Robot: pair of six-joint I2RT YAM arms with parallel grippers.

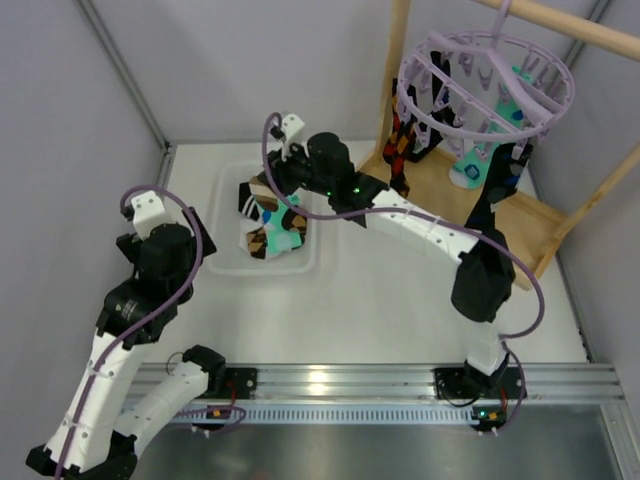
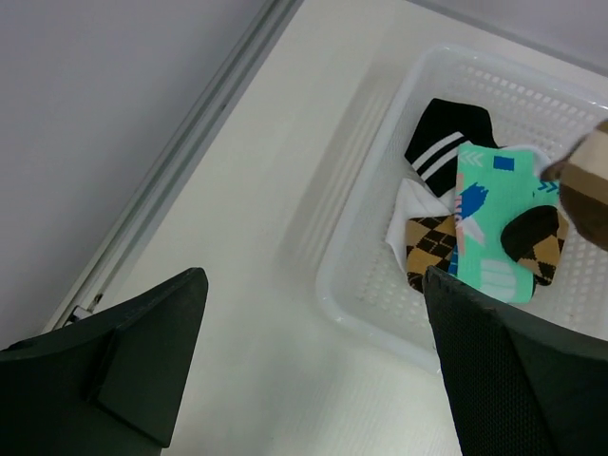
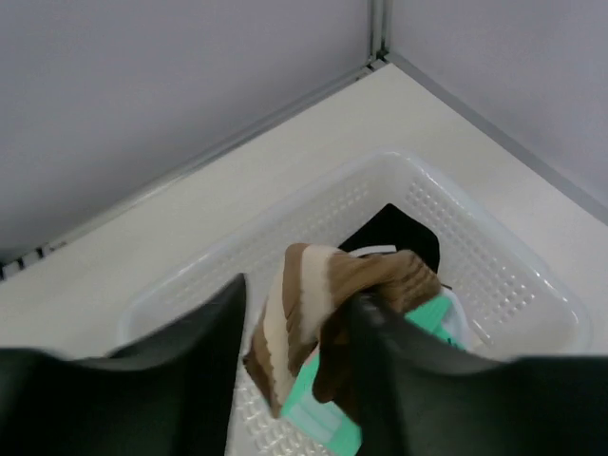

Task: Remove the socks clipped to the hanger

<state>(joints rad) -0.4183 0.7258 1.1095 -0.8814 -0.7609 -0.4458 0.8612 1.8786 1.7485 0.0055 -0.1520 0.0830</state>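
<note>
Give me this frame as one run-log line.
right hand: releases brown striped sock over basket | left hand: open, empty | hanger: socks clipped

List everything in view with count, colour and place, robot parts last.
basket: one, white perforated plastic, on the table left of centre.
socks in the basket: about four; black with white stripes, teal with blue patches, brown-black argyle, white; piled together.
striped sock: one, brown and white, above the basket.
hanger: one, lavender, round, hanging at far right.
socks on the hanger: at least three; black with red-orange diamonds, teal, dark; clipped and dangling.
wooden frame: one, light wood, far right, carries the hanger.
table: one, white.
left pincer: black, open, empty, beside the basket.
right pincer: black, opening, releasing the striped sock.
</note>
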